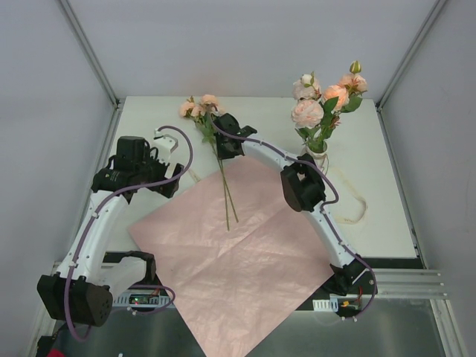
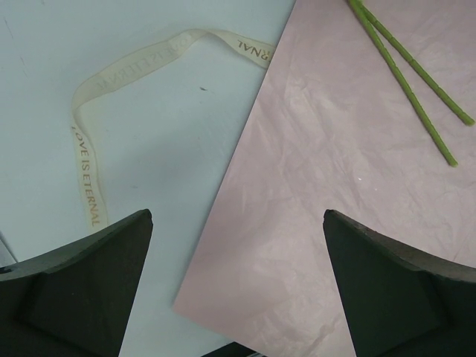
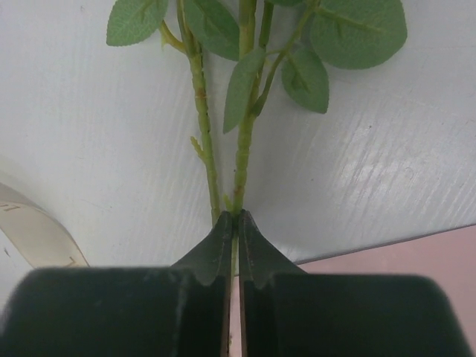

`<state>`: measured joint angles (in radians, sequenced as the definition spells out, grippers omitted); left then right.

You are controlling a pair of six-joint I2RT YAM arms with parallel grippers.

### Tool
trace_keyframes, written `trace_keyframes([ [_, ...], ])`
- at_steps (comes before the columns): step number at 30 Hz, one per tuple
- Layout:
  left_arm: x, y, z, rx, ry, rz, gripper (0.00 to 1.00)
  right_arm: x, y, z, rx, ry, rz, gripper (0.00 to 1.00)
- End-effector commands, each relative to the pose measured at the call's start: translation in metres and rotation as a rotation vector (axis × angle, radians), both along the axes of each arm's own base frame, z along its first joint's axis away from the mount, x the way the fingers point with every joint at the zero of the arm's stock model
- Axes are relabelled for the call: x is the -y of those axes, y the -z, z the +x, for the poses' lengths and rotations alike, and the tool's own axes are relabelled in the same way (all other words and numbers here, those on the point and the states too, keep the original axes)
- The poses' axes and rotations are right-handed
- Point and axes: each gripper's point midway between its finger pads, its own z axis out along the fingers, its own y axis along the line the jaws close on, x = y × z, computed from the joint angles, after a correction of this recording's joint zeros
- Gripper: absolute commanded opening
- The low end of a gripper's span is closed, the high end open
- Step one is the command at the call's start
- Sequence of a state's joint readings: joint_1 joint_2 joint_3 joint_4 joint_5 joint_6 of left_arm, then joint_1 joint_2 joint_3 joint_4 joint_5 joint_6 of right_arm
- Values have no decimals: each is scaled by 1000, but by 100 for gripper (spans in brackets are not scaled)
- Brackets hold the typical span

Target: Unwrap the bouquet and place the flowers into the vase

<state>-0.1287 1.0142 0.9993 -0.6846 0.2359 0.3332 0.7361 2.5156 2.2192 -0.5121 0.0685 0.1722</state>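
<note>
Pink paper (image 1: 245,253) lies flat and open nearest you, spilling over the near edge of the table (image 1: 372,149). The unwrapping looks done, and you are on the step of moving flowers to the vase.

Your left gripper (image 2: 236,219) hangs with its jaws spread wide and nothing between them. It sits above the paper's left edge, where the cream ribbon (image 2: 85,141) loops loose on the bare tabletop. Farther in, the cut ends of two green stems (image 2: 405,82) rest on the paper.

Follow them away from you and you reach your right gripper (image 3: 236,219). It is closed tight, its tips pinched on one of those stems just past the paper's far edge and below the lowest leaves. One stem clearly runs in between the tips. The other passes outside the left finger. Beyond the gripper, the loose flowers (image 1: 199,106) lie with their peach-pink heads on the table near its far edge.

Off to the far right stands the vase (image 1: 318,155), upright, with several roses (image 1: 320,100) already in it.

Your next move is probably a lift, so check as you rise that the pinched stem comes with you. Then swing right, tip the stem upright and lower the cut end into the narrow mouth among those already there. The vase is slim and likely to topple, and your right arm's elbow sits close in front of it, so go gently.
</note>
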Motion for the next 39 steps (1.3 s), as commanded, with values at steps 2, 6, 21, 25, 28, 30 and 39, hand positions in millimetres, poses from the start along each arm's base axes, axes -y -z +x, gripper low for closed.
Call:
trace_keyframes([
  [2, -1, -11, 0, 46, 12, -2, 99, 1, -33, 3, 81, 12, 8, 1],
  [6, -1, -17, -2, 68, 19, -2, 99, 3, -93, 6, 243, -1, 44, 1],
  [21, -6, -29, -3, 94, -36, -18, 99, 20, -286, -35, 682, -103, 174, 1],
  [25, -5, -36, -5, 109, -45, -29, 99, 36, -315, -53, 747, -89, 182, 1],
  [28, -5, -39, -7, 115, -50, -36, 99, 54, -334, -70, 774, -77, 191, 1],
  [30, -6, -41, -10, 120, -53, -37, 99, 70, -319, -85, 745, -77, 152, 1],
  [39, -6, -43, -14, 129, -53, -39, 99, 128, -198, -146, 517, -80, -15, 1],
])
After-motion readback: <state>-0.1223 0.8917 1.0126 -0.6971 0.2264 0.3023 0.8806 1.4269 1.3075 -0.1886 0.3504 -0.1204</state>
